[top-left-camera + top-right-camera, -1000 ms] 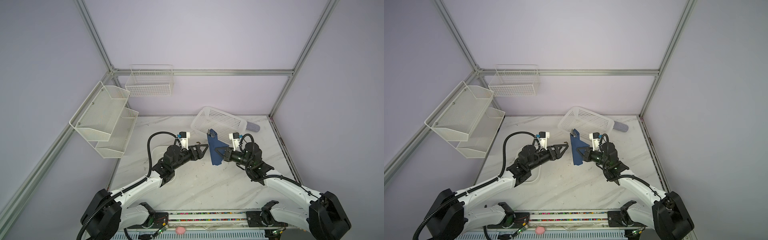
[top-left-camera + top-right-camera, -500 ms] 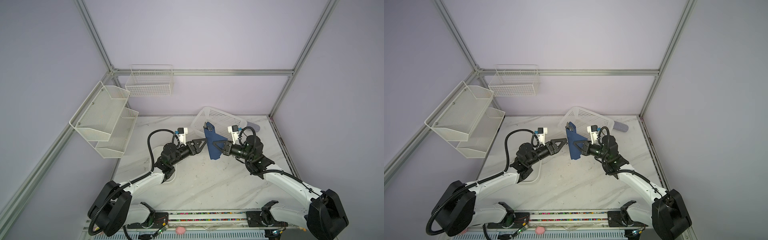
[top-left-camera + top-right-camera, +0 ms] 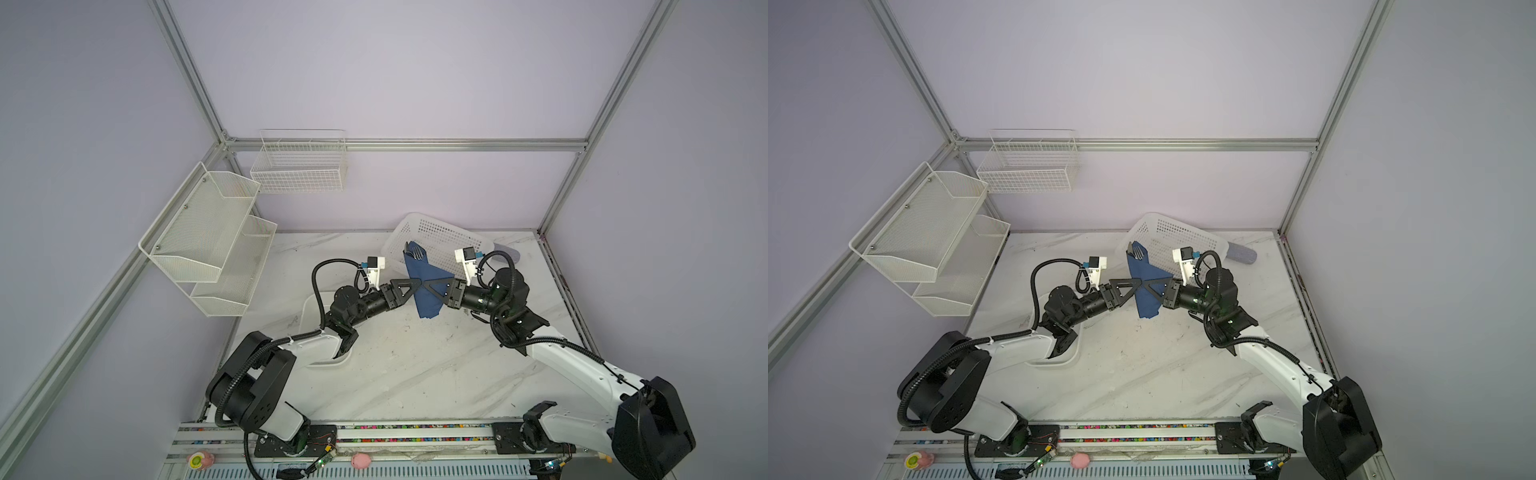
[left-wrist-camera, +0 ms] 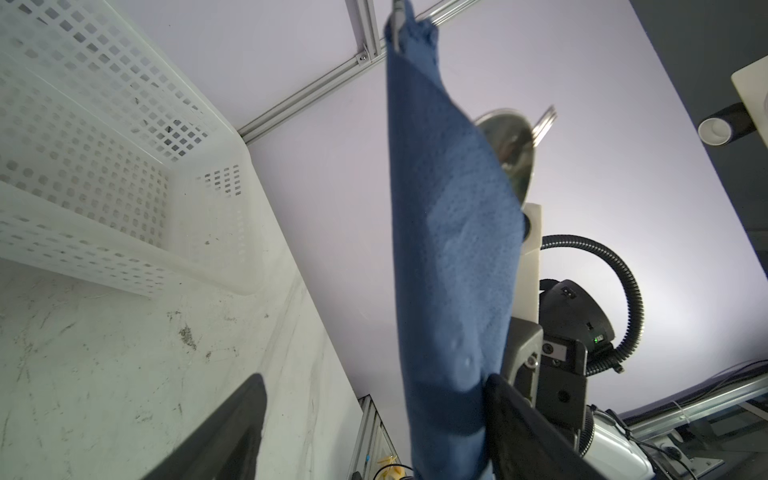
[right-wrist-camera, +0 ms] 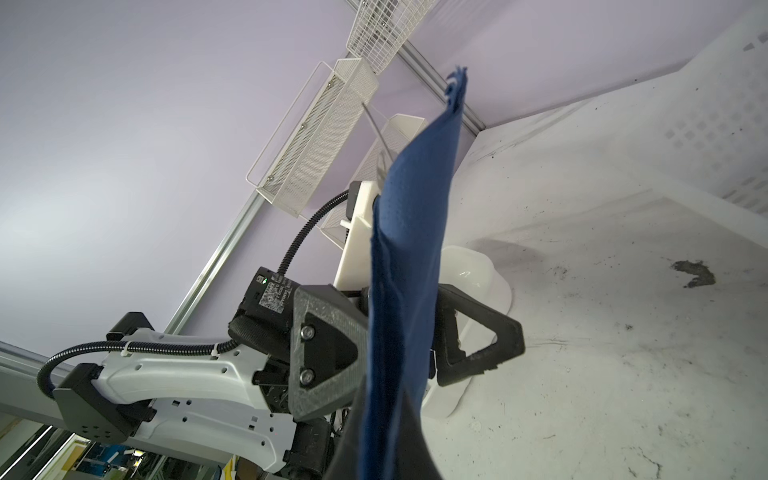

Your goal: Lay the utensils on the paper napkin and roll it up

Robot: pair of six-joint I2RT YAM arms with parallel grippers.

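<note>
surface: white marble-pattern table (image 3: 415, 374), scuffed with dark marks | far right: white perforated basket (image 3: 440, 232) | just beside it, further right: grey-blue oblong case (image 3: 1241, 253) | left: white dish (image 3: 306, 320), partly under an arm

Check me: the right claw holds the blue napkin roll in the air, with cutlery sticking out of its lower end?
Not quite. The right gripper does hold the paper napkin aloft, but the utensils stick out of its upper end, as both top views show.
</note>
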